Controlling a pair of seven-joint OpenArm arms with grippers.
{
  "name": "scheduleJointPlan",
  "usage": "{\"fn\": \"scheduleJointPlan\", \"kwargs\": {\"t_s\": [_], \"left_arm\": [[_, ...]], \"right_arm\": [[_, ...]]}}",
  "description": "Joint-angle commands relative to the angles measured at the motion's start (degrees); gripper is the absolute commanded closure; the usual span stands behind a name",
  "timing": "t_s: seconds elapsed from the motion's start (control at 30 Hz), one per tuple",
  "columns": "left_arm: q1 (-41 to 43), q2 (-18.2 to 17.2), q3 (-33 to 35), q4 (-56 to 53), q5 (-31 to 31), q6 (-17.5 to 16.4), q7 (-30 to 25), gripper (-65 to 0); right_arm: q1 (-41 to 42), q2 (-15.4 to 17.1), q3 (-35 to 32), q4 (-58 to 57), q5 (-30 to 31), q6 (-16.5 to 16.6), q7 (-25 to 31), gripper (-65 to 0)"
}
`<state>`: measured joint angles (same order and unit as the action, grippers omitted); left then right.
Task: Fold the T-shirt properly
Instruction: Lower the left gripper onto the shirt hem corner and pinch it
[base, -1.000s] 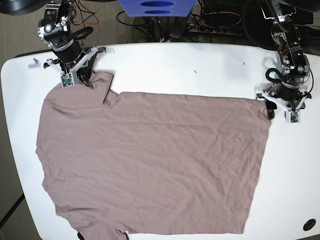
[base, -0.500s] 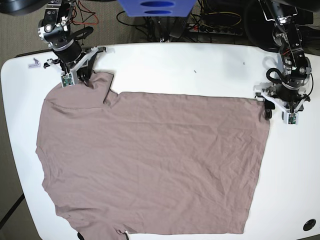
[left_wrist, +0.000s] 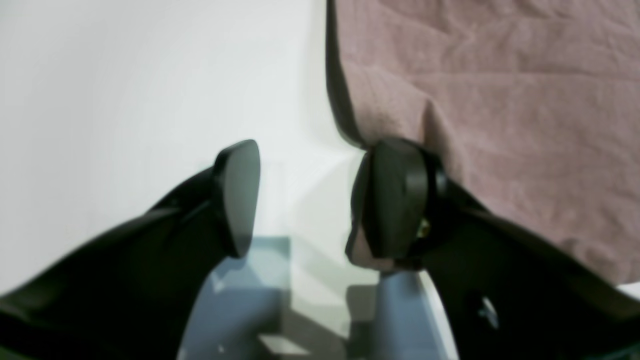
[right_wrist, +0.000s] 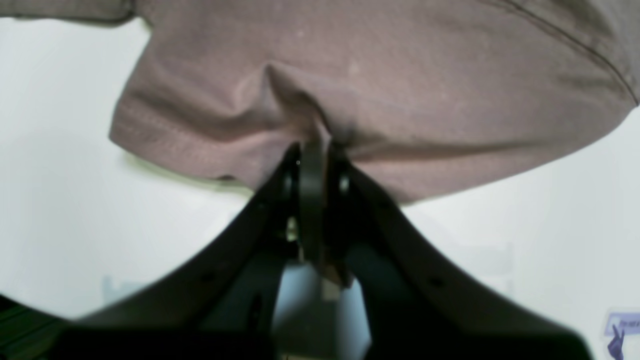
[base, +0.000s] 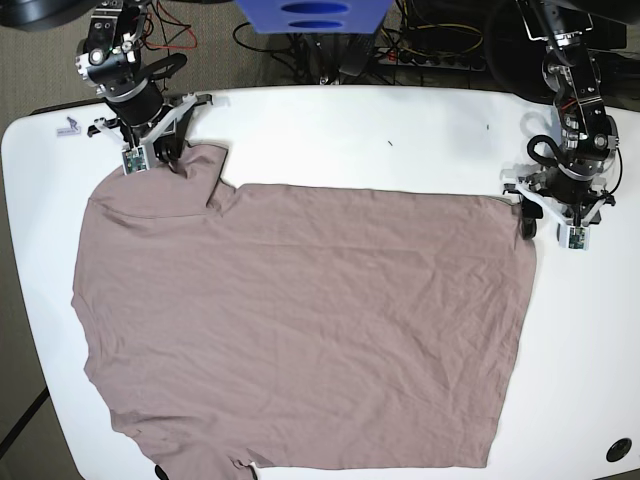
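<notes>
Base view: T-shirt (base: 300, 320) flat on table (base: 350, 130), long axis left–right. Right fingers (right_wrist: 312, 165) pinch its sleeve edge; left fingers (left_wrist: 395, 200) spread apart beside its hem corner.

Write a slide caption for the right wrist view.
Right hand shut on a pinched edge of the mauve T-shirt over the white table.

Black arms (base: 112, 62), white gripper brackets (base: 560, 205) — rounded black fingertips (left_wrist: 240, 195).

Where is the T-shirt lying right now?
In the base view, the T-shirt lies spread flat over the white table, its sleeve pinched by the right end effector at upper left.
</notes>
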<state>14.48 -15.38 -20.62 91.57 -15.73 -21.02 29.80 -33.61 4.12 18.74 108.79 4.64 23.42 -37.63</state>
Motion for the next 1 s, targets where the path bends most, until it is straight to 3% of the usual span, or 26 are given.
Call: {"fn": "scheduleJointPlan", "kwargs": {"t_s": [0.0, 0.97], "left_arm": [[0.18, -0.22, 0.3, 0.72, 0.27, -1.0, 1.68, -34.9], [-0.32, 3.25, -0.08, 0.25, 0.88, -0.6, 2.23, -33.3]], "right_arm": [[-0.78, 0.1, -0.11, 0.22, -0.4, 0.27, -1.48, 0.0], [-0.6, 0.49, 0.11, 0.75, -0.48, 0.14, -1.04, 0.0]]}}
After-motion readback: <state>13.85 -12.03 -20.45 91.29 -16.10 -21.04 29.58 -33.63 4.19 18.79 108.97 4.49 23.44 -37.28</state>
